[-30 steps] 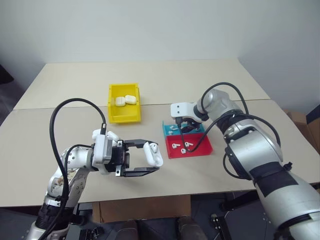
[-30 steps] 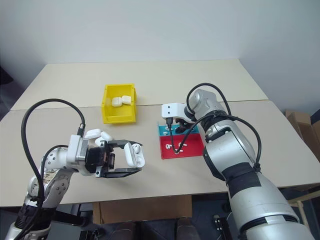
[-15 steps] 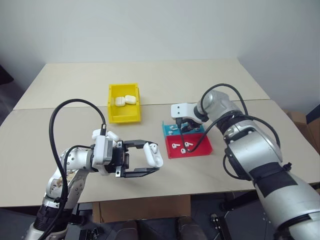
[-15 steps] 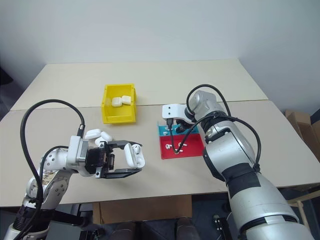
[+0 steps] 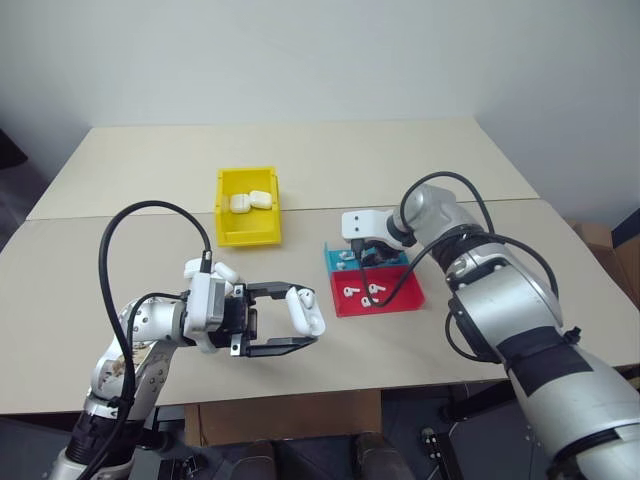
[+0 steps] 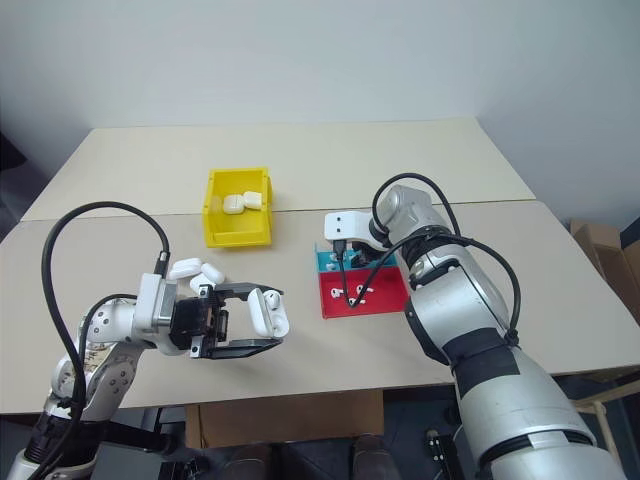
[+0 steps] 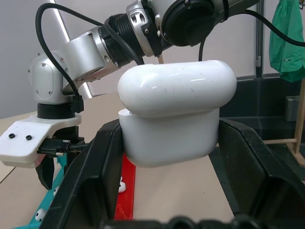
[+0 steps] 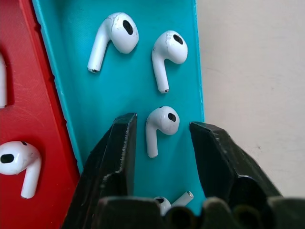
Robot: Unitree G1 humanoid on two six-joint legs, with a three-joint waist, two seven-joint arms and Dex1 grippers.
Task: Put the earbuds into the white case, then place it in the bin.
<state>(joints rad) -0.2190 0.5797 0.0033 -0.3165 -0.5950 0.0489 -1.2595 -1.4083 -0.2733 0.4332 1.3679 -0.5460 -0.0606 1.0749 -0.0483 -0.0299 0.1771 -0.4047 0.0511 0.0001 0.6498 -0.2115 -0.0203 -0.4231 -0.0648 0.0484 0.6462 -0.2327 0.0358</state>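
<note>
Beige surface: right tool (image 8: 162, 138) sat part-open, one tiny white stemmed earbud (image 8: 159, 126) between its fingers in the teal tray half (image 8: 62, 95). Left tool (image 5: 300, 318) held the glossy white case (image 5: 307, 309). Centre the stem, pinch gently.

two beige tables (image 5: 330, 170) butted together, a straight seam running across between the far one and the near one. plain white wall (image 5: 300, 60) behind, evenly lit, no hard shadows. dark floor (image 5: 20, 190) at the left past the table edge. brown cardboard box (image 5: 600, 245) on the floor at the right. left wrist view: green cloth (image 7: 287, 40) hanging by a dark upright, pale panelled wall behind.
</note>
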